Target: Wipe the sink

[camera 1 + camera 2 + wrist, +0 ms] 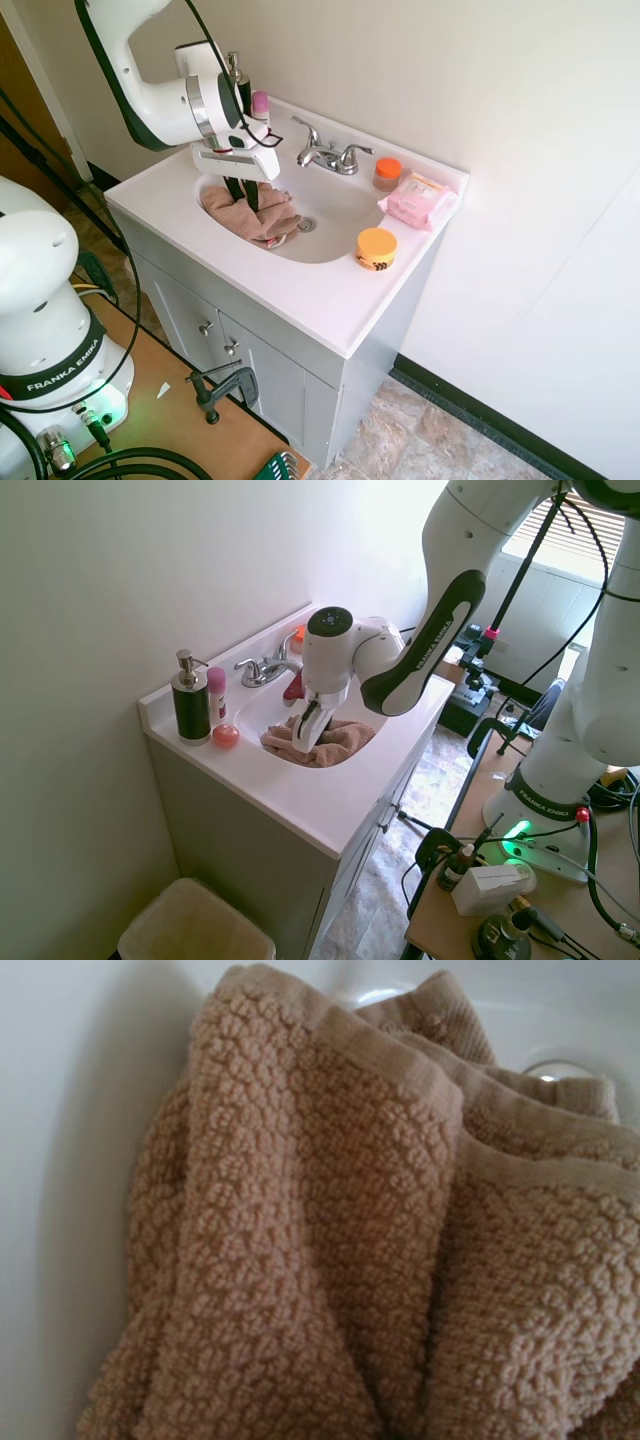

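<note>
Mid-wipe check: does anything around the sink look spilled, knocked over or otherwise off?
Nothing stands out. The tan towel lies bunched in the sink beside the drain, under the gripper, as wiping would leave it. The orange-lidded jars, wipes pack and soap dispenser all sit upright on the countertop.

My arm comes in from about ten o'clock in the first exterior view, forearm near level, wrist bent so that my hand points straight down. My gripper hangs at six o'clock below the wrist, its dark fingers close together and pressed into crumpled cloth. In the second exterior view the same arm drops from one o'clock, elbow folded, and my gripper angles down toward seven o'clock, fingertips buried in the folds.
</note>
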Controlling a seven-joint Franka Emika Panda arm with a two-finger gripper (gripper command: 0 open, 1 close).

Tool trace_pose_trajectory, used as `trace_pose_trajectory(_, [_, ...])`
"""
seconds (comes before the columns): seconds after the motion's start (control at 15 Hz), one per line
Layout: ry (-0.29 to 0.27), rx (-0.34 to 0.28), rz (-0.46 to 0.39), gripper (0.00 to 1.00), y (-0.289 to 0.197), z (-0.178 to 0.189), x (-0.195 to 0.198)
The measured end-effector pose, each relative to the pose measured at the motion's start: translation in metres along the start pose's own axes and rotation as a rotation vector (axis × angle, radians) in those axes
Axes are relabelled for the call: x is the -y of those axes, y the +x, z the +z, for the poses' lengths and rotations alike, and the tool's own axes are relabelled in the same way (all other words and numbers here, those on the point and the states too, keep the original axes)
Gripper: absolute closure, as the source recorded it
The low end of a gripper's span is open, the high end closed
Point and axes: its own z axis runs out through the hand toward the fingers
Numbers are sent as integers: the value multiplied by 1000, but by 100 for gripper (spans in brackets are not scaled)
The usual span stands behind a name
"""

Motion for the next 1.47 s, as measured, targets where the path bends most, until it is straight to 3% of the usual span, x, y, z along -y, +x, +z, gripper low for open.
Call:
trace_pose_trajectory(0.27, [42, 61, 3, 100, -9, -21, -2])
trace_pose_trajectory(0.8, [114, 90, -8, 100, -36, -91, -15])
trace_pose_trajectory(1.47, [150, 121, -114, 100, -125, -140, 6])
